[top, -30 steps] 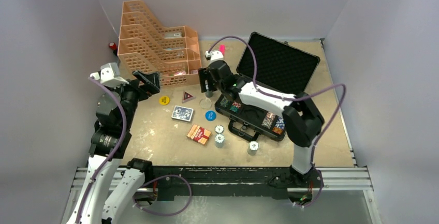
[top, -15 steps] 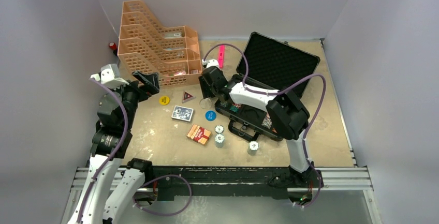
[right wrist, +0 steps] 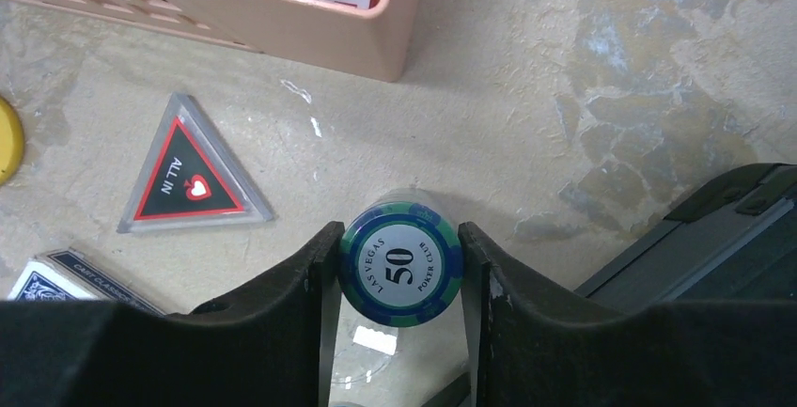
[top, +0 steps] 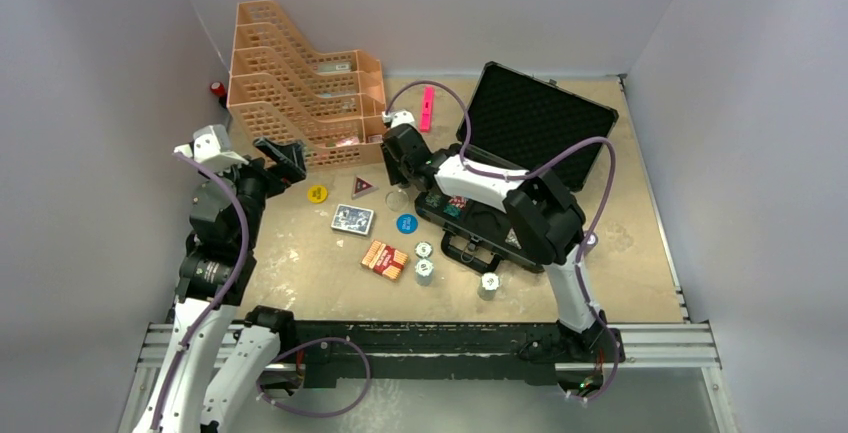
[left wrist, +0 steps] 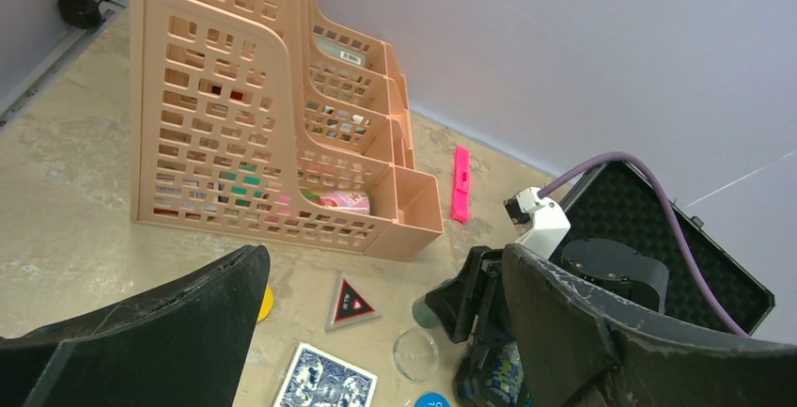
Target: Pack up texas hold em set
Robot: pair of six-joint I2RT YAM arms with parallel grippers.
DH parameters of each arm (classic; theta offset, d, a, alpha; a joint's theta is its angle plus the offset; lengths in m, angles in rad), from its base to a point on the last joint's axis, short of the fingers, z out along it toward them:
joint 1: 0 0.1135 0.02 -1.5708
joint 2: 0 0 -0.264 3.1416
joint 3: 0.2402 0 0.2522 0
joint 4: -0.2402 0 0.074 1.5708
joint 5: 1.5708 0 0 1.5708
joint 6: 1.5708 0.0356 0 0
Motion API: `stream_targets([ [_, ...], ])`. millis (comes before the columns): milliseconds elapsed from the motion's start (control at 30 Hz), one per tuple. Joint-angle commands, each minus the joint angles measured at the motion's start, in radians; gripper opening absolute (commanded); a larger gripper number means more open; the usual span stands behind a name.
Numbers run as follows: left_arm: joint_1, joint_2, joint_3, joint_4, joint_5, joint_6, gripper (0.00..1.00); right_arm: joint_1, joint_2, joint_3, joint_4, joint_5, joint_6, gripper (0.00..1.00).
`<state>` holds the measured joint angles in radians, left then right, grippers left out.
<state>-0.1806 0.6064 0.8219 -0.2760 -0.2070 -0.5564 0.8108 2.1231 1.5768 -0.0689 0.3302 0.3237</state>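
**Right claw and chip.** A green-and-blue chip stack (right wrist: 401, 264), its top face marked "50", is seen in the right wrist view between the two fingers of the right claw (right wrist: 398, 240). Both inner finger faces (right wrist: 320, 280) are pressed against the rim of the stack, so the stack is pinched. In the overhead view this claw is placed low over the table (top: 300, 283), between the front corner of the orange trays (top: 300, 93) and the left end of the open black case (top: 545, 123). A triangular "ALL IN" marker (right wrist: 193, 170) lies flat just to the left of the claw, apart from it. A clear round piece (left wrist: 414, 352) is seen on the table close beside the claw.

**Left claw.** The left claw (left wrist: 383, 264) is held spread wide above the table near the trays, with nothing between its fingers.

**Rest of the set.** The case lid is propped open and several chip stacks (top: 455, 203) are lodged in the base. On the table to the left of the case lie a blue card deck (top: 353, 219), a red card deck (top: 385, 259), a blue button (top: 406, 223) and a yellow button (top: 317, 193). Three loose chip stacks (top: 424, 271) stand before the case. A pink marker (top: 427, 106) lies behind it.
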Motion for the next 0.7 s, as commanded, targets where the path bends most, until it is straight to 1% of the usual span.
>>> stream_targets([
  [0,0.013,-0.002,0.000,0.050,-0.010,0.016,0.94,0.003,0.003,0.065,-0.021,0.008,-0.016,0.38],
  [33,0.014,-0.001,0.000,0.049,-0.010,0.017,0.94,0.002,0.006,0.072,-0.026,0.007,-0.017,0.29],
  [67,0.016,0.001,0.000,0.048,-0.004,0.019,0.94,0.002,0.004,0.075,-0.027,0.004,-0.015,0.23],
  [100,0.019,0.005,0.004,0.044,0.013,0.019,0.94,0.002,-0.002,0.075,-0.023,0.000,-0.016,0.19],
  [167,0.026,0.022,0.016,0.035,0.059,0.024,0.94,0.002,-0.031,0.065,-0.008,-0.009,-0.019,0.16],
  [233,0.031,0.045,0.020,0.038,0.107,0.028,0.94,0.002,-0.082,0.036,0.030,-0.040,-0.037,0.15],
  [333,0.036,0.083,0.024,0.032,0.116,0.031,0.93,-0.003,-0.173,-0.005,0.072,-0.142,-0.075,0.14],
  [433,0.036,0.130,0.017,0.051,0.144,0.024,0.93,-0.035,-0.255,-0.046,0.073,-0.313,-0.077,0.14],
  [533,0.035,0.205,0.035,0.063,0.267,0.001,0.91,-0.083,-0.345,-0.123,0.092,-0.487,-0.040,0.14],
  [667,0.033,0.286,0.056,0.097,0.404,-0.041,0.88,-0.155,-0.469,-0.257,0.188,-0.743,0.029,0.14],
])
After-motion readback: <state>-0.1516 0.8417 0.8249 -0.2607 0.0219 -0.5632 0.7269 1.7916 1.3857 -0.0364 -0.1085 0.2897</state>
